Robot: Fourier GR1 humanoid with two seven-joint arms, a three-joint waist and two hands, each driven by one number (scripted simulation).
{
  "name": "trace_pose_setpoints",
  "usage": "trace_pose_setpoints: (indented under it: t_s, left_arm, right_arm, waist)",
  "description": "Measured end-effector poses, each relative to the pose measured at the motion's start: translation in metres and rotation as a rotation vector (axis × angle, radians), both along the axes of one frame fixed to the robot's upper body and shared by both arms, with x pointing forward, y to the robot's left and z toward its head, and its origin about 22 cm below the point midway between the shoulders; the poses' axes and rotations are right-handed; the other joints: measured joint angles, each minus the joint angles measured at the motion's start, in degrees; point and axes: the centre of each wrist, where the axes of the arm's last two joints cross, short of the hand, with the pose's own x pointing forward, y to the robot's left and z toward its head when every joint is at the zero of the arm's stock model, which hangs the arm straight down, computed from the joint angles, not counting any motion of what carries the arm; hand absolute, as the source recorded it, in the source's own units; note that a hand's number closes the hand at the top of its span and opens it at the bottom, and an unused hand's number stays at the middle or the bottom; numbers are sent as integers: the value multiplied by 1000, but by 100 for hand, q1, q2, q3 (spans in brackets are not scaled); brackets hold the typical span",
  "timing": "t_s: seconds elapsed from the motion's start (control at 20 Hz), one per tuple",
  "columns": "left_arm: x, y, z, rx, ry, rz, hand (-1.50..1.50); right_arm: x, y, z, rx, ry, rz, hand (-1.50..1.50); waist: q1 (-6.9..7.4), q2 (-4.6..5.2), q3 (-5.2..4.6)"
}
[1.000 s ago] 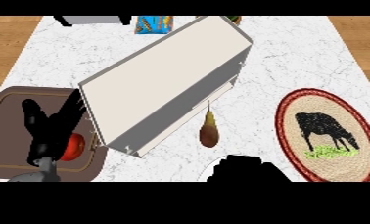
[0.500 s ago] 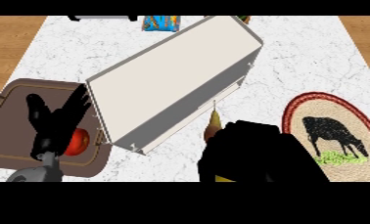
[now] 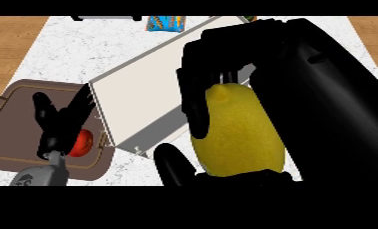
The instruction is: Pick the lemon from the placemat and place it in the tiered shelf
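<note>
A yellow lemon (image 3: 238, 133) fills the lower middle of the head view, held up close with my right hand (image 3: 295, 68) shut on it, fingers curled over its top and left side and the thumb (image 3: 171, 165) under it. Behind and left of it lies the white tiered shelf (image 3: 144, 95), seen from above as a tilted box. The placemat is hidden behind my right hand and arm. My left hand (image 3: 57, 123) stands at the left, fingers straight and spread upward.
A brown tray (image 3: 22, 138) at the left edge holds a red round object (image 3: 81, 142), partly covered by my left hand. A blue packet (image 3: 165, 22) lies at the counter's far edge. Wood floor shows beyond both counter sides.
My right hand has risen from the lower edge toward the camera with the lemon in it, now covering the placemat and much of the shelf. The view has shifted slightly.
</note>
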Motion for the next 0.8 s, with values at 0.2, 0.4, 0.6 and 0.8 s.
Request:
trace_pose_setpoints:
  t_s: [0.2, 0.4, 0.6, 0.8]
  left_arm:
    - [-5, 4, -3, -2, -4, -5, 0]
    - [-4, 6, -4, -1, -12, -5, 0]
    - [0, 2, -4, 3, -15, -8, 0]
    - [2, 0, -4, 2, -14, -5, 0]
  right_arm:
    - [29, 5, 19, -50, 26, 16, 150]
    - [52, 13, 25, -109, 39, 18, 150]
    - [70, 26, 23, -140, 36, 3, 150]
    - [91, 37, 12, -150, 42, -4, 150]
  waist:
    - [10, 5, 10]
    - [8, 13, 18]
    - [5, 18, 21]
    - [15, 24, 21]
